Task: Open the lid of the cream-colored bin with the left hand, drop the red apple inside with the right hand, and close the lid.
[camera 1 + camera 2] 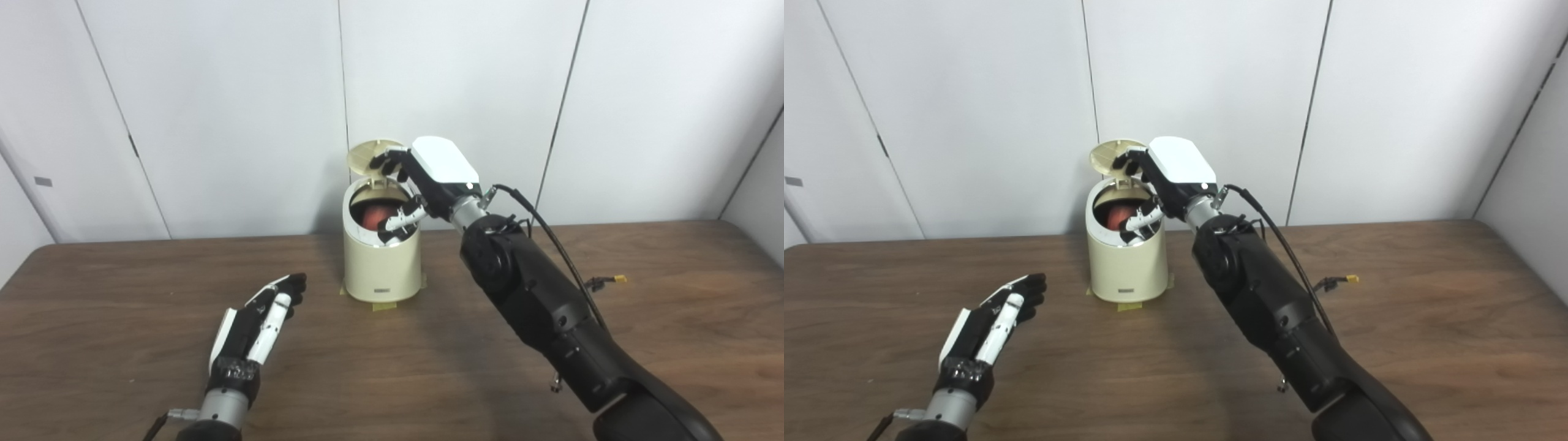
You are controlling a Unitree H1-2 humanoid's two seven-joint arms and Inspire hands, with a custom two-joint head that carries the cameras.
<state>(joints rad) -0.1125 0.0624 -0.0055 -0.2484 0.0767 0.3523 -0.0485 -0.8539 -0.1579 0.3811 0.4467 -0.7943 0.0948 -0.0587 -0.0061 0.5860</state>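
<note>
The cream-colored bin (381, 263) stands at the back middle of the table, its round lid (366, 156) tipped up behind the opening. The red apple (375, 217) lies inside the bin, seen through the mouth. My right hand (411, 193) hovers over the opening with fingers spread, upper fingertips by the raised lid, lower ones at the front rim; it holds nothing. My left hand (262, 317) rests low over the table, left of and in front of the bin, fingers close together and slightly bent, holding nothing.
Yellow tape (384, 304) marks the bin's base on the brown table (392, 367). A small cable connector (612, 281) lies on the table to the right of my right arm. White wall panels close off the back.
</note>
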